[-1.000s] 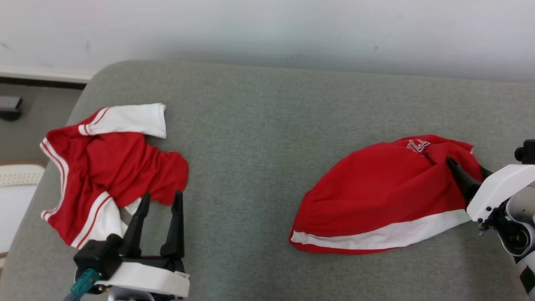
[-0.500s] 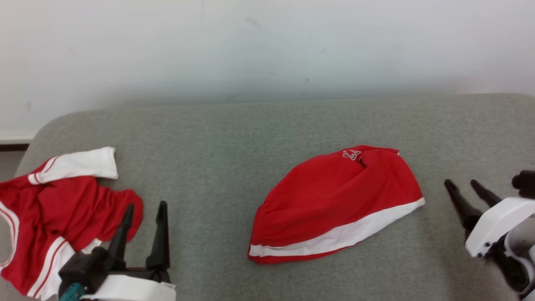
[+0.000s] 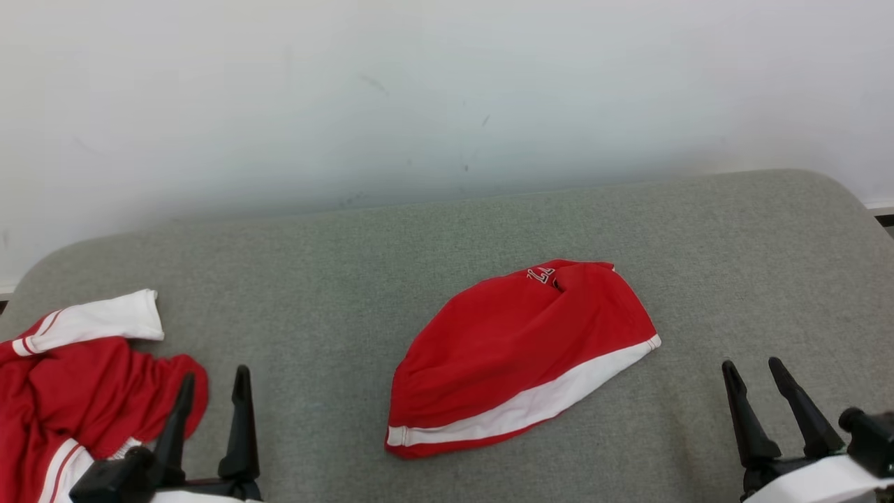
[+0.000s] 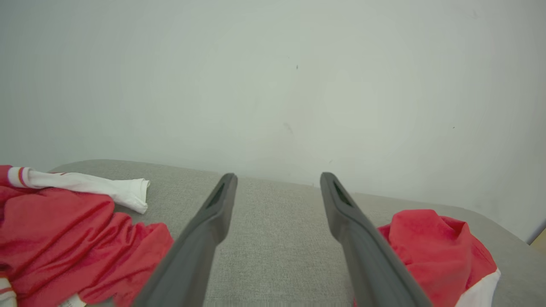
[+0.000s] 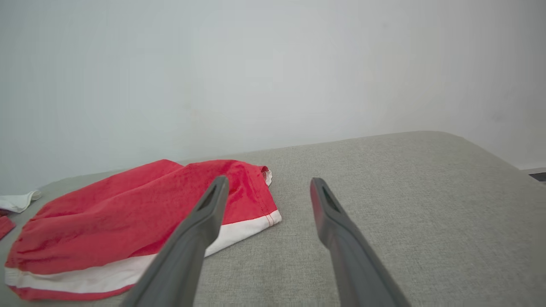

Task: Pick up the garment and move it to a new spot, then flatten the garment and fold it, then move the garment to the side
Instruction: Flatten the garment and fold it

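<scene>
A folded red garment (image 3: 517, 356) with a white band along its near edge lies flat in the middle of the grey padded surface (image 3: 349, 279). It also shows in the right wrist view (image 5: 128, 213) and the left wrist view (image 4: 435, 247). My right gripper (image 3: 750, 363) stands open to the garment's right, apart from it and holding nothing (image 5: 268, 180). At the lower left my left gripper (image 3: 214, 374) is open and empty (image 4: 278, 175), beside a crumpled red and white garment (image 3: 84, 377).
The crumpled garment (image 4: 64, 230) lies at the surface's left end. A pale wall (image 3: 447, 105) runs along the far edge. The padded surface rounds off at its right end (image 3: 838, 202). Bare grey cloth stretches between the two garments.
My right gripper has let go of the folded garment's right end and drawn back to the lower right. The head camera has shifted, so the whole picture has slid left.
</scene>
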You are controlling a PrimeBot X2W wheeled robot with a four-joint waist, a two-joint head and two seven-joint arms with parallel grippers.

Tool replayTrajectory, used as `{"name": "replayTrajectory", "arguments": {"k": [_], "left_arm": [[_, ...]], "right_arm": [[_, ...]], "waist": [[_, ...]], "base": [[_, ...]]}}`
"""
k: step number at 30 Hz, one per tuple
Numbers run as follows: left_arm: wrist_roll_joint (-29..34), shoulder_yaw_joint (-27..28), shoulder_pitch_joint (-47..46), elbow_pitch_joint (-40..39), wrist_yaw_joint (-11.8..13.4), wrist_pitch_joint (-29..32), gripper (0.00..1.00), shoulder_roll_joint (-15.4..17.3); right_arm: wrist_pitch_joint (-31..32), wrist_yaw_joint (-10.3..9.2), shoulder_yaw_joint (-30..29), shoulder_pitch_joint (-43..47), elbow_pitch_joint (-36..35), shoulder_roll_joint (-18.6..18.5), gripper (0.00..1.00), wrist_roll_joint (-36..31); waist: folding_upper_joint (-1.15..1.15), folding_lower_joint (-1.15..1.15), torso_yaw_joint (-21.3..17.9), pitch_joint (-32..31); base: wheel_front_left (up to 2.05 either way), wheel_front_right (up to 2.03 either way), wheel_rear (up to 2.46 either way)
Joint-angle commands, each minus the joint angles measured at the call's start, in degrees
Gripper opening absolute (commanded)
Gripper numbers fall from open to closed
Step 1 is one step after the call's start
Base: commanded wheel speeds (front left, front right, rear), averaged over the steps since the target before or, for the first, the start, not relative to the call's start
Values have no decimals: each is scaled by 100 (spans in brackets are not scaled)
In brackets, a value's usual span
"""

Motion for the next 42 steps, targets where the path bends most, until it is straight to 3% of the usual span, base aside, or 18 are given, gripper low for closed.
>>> {"name": "replayTrajectory", "arguments": {"k": [1,5,11,24,32,42], "left_arm": [[-49,6,146,-29,33,-3,100,19],[112,-122,283,-116,89,-3,100,20],[61,-156,306,-92,120,-3,100,19],[99,-180,232,-84,103,-3,100,19],[165,-341,99,-110,62,-3,100,19],[53,-1303,-355,370,-89,82,100,168]], "right_arm": [[-110,-12,-205,243,-145,127,100,-283],[-149,-12,-731,594,-671,455,100,-935],[-150,-12,-1020,909,-1174,853,100,-1412],[-151,-12,-1096,965,-1221,867,100,-1540],[-144,-13,-962,676,-981,638,100,-1500],[526,-13,-275,-536,124,-11,100,-833]], "waist": [[0,1,16,-7],[0,1,30,-15],[0,1,65,-11],[0,1,111,17],[0,1,109,193],[0,1,240,698]], "base": [[0,0,0],[0,0,0],[0,0,0],[0,0,0],[0,0,0],[0,0,0]]}}
